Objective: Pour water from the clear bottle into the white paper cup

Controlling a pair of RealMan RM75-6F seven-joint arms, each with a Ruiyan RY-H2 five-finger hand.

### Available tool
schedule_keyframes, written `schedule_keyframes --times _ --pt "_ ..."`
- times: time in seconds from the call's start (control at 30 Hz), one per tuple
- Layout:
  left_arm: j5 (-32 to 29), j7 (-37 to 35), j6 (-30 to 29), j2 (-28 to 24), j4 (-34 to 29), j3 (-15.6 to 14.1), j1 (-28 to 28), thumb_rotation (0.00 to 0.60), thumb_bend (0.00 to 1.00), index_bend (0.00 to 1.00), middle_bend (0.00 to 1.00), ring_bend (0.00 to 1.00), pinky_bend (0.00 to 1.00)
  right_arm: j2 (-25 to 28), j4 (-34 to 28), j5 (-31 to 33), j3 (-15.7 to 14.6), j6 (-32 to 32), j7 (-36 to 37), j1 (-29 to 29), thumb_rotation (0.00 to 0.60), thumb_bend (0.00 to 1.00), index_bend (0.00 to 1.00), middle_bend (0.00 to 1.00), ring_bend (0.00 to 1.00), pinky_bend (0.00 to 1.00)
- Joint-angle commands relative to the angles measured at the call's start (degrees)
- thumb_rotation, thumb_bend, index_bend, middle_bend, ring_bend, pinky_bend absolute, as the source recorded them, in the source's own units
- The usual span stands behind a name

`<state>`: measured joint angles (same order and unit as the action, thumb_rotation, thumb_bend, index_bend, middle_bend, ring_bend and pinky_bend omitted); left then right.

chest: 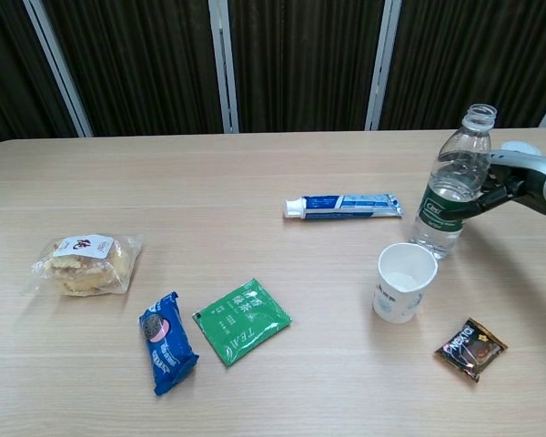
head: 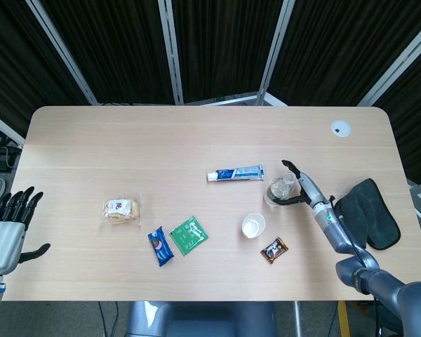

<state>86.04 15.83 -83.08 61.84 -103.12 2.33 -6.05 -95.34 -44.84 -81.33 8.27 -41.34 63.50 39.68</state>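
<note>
The clear bottle (head: 277, 191) (chest: 450, 196), uncapped and with a green label, stands upright at the right of the table. My right hand (head: 302, 186) (chest: 519, 177) reaches in from the right and grips it at label height, thumb in front and fingers behind. The white paper cup (head: 253, 225) (chest: 404, 281) stands empty just in front of and left of the bottle, apart from it. My left hand (head: 3, 232) hangs off the table's left edge with fingers spread, holding nothing.
A toothpaste tube (head: 236, 173) (chest: 343, 207) lies behind the cup. A brown snack pack (head: 274, 250) (chest: 471, 348), green sachet (chest: 241, 320), blue wrapper (chest: 167, 342) and bagged bread (chest: 86, 264) lie along the front. A dark cloth (head: 368, 214) sits at the right edge.
</note>
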Motion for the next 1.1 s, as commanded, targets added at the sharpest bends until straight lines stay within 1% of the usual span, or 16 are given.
schedule_keyframes --times 0.03,0.07,0.13,0.27,0.3,0.37,0.4,0.47,0.57,0.67,0.8,0.87,0.93,1.0,1.1 --pt "-0.1 0.0 0.0 0.0 0.0 0.0 0.0 0.6 0.0 0.0 0.0 0.0 0.0 -1.8 2.2 0.4 0.5 -0.7 0.3 0.2 0.6 0.0 0.04 0.22 0.17 0.04" --pt "-0.1 0.1 0.0 0.1 0.1 0.0 -0.1 0.6 0.0 0.0 0.0 0.0 0.0 -2.1 2.5 0.4 0.6 -0.8 0.3 0.3 0.6 0.0 0.06 0.25 0.19 0.05" --pt "-0.4 0.1 0.1 0.1 0.1 0.1 -0.1 0.6 0.0 0.0 0.0 0.0 0.0 -2.8 3.4 0.6 0.7 -0.9 0.7 0.3 0.6 0.0 0.13 0.31 0.26 0.11" --pt "-1.2 0.0 0.9 0.2 0.3 0.1 -0.5 0.6 0.0 0.0 0.0 0.0 0.0 -4.3 4.8 1.2 1.4 -1.9 1.3 0.2 0.6 0.0 0.37 0.45 0.39 0.22" --pt "-1.3 -0.1 1.0 0.2 0.3 0.1 -0.6 0.6 0.0 0.0 0.0 0.0 0.0 -4.8 5.3 1.4 1.6 -2.4 1.1 0.1 0.6 0.01 0.4 0.47 0.42 0.24" --pt "-1.4 -0.2 1.1 0.1 0.3 0.1 -0.6 0.6 0.0 0.0 0.0 0.0 0.0 -5.2 5.5 1.7 2.0 -3.1 1.2 0.0 0.6 0.08 0.49 0.55 0.49 0.29" --pt "-1.4 -0.3 1.1 0.1 0.2 0.1 -0.7 0.6 0.0 0.0 0.0 0.0 0.0 -5.2 5.4 1.8 2.1 -3.5 1.2 -0.2 0.6 0.12 0.52 0.57 0.51 0.3" --pt "-1.4 -0.5 1.1 0.0 0.1 0.1 -0.7 0.6 0.0 0.0 0.0 0.0 0.0 -4.9 4.7 1.7 2.2 -4.5 1.1 -0.5 0.6 0.23 0.57 0.6 0.55 0.32" --pt "-1.1 -1.0 1.1 -0.3 -0.1 0.0 -0.7 0.6 0.0 0.0 0.0 0.0 0.0 -4.0 3.4 1.1 2.0 -6.5 0.1 -1.2 0.6 0.33 0.58 0.62 0.56 0.32" --pt "-0.7 -1.9 0.8 -0.6 -0.2 -0.2 -0.7 0.6 0.0 0.0 0.0 0.0 0.0 -1.5 0.5 -0.1 1.5 -10.9 -3.5 -2.7 0.6 0.39 0.59 0.62 0.56 0.33" --pt "0.4 -3.1 0.3 -1.2 -0.5 -0.5 -0.5 0.6 0.0 0.0 0.0 0.0 0.0 2.9 -4.0 -1.9 0.4 -16.7 -12.6 -5.0 0.6 0.44 0.59 0.62 0.57 0.35" --pt "0.9 -3.5 0.1 -1.3 -0.6 -0.7 -0.5 0.6 0.0 0.0 0.0 0.0 0.0 4.3 -5.3 -2.3 0.1 -18.4 -16.5 -5.7 0.6 0.47 0.59 0.62 0.57 0.35" --pt "1.5 -3.9 0.0 -1.6 -0.7 -1.0 -0.4 0.6 0.0 0.0 0.0 0.0 0.0 6.5 -8.0 -2.7 -0.2 -20.8 -21.8 -6.8 0.6 0.49 0.59 0.62 0.57 0.35" --pt "2.0 -4.2 -0.1 -1.7 -0.8 -1.2 -0.3 0.6 0.0 0.0 0.0 0.0 0.0 8.2 -10.0 -3.0 -0.5 -22.0 -24.9 -7.6 0.6 0.51 0.59 0.62 0.57 0.35" --pt "3.2 -4.5 -0.5 -1.9 -1.1 -1.7 -0.2 0.6 0.0 0.0 0.0 0.0 0.0 11.6 -14.5 -3.5 -1.3 -24.2 -32.1 -9.1 0.6 0.51 0.58 0.63 0.57 0.36"
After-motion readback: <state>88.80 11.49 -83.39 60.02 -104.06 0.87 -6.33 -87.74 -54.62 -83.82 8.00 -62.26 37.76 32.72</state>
